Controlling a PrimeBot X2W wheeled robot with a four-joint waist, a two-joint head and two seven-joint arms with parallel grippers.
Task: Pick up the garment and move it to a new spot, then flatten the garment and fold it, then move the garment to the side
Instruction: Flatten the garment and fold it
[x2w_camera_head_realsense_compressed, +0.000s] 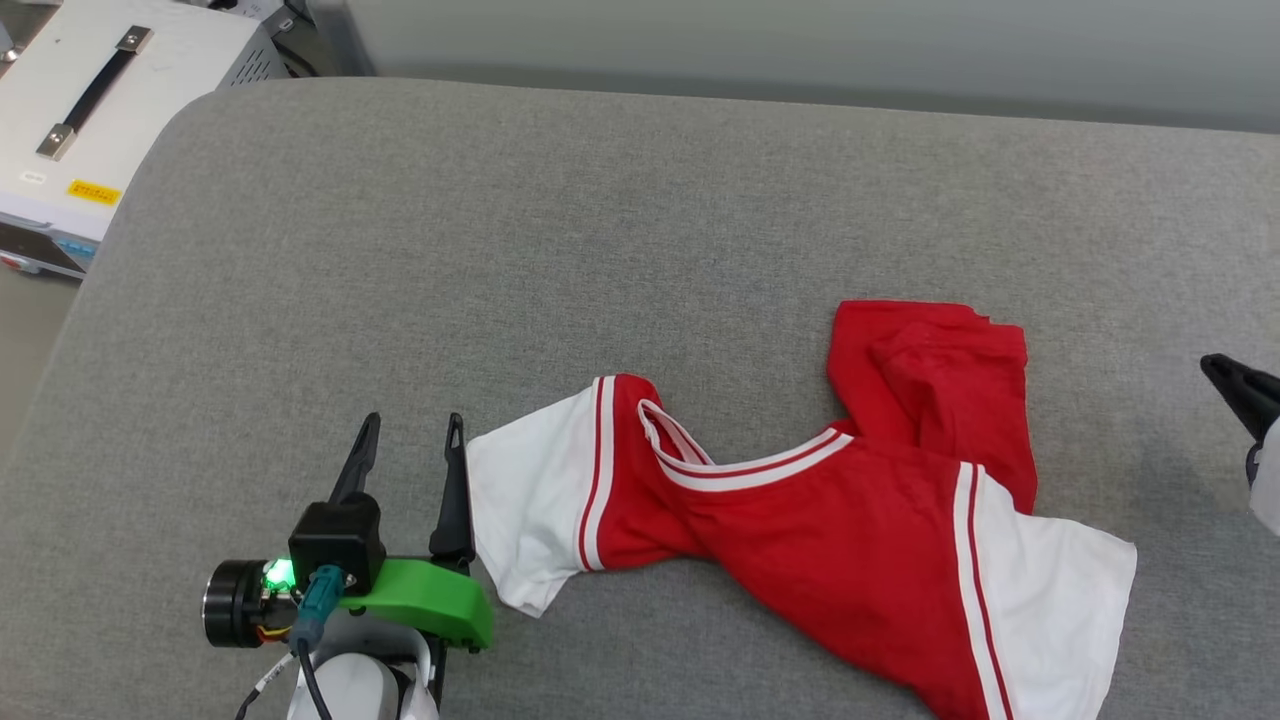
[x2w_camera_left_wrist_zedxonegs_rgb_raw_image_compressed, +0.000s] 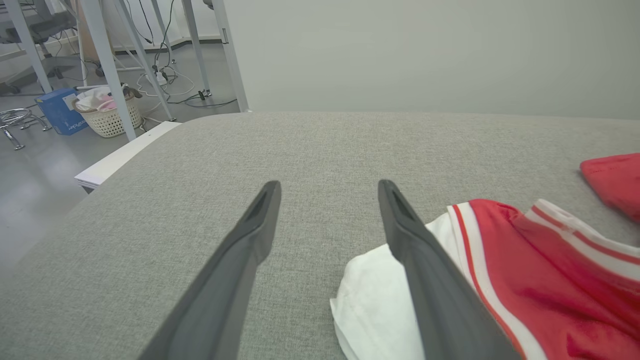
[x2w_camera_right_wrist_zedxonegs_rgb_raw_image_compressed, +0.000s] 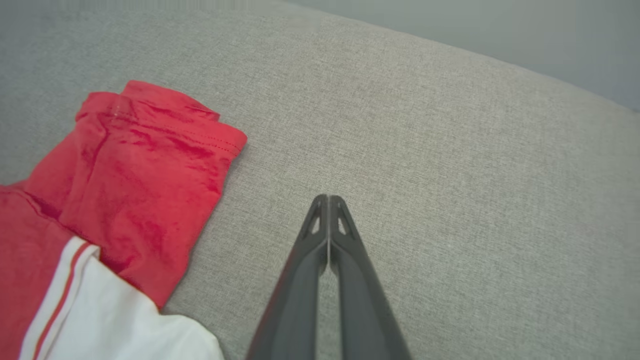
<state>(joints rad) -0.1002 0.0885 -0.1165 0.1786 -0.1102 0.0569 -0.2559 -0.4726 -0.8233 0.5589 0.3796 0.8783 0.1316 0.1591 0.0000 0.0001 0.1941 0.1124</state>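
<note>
Garment (x2w_camera_head_realsense_compressed: 800, 510) lies crumpled, red body and white sleeves, on the grey padded surface (x2w_camera_head_realsense_compressed: 500, 250), and we have our left gripper (x2w_camera_head_realsense_compressed: 414, 417) spread wide and empty just beside one white sleeve (x2w_camera_head_realsense_compressed: 525, 510), while our right gripper (x2w_camera_right_wrist_zedxonegs_rgb_raw_image_compressed: 328, 198) sits off beyond the red hem (x2w_camera_right_wrist_zedxonegs_rgb_raw_image_compressed: 165, 125), fingertips pressed together on nothing.

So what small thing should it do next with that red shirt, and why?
Probably nudge the left pincer sideways over the white sleeve and close on it. It stands open just beside that sleeve, gripping nothing, while the shirt lies crumpled on the grey pad. The right pincer is shut, off on bare pad.
</note>
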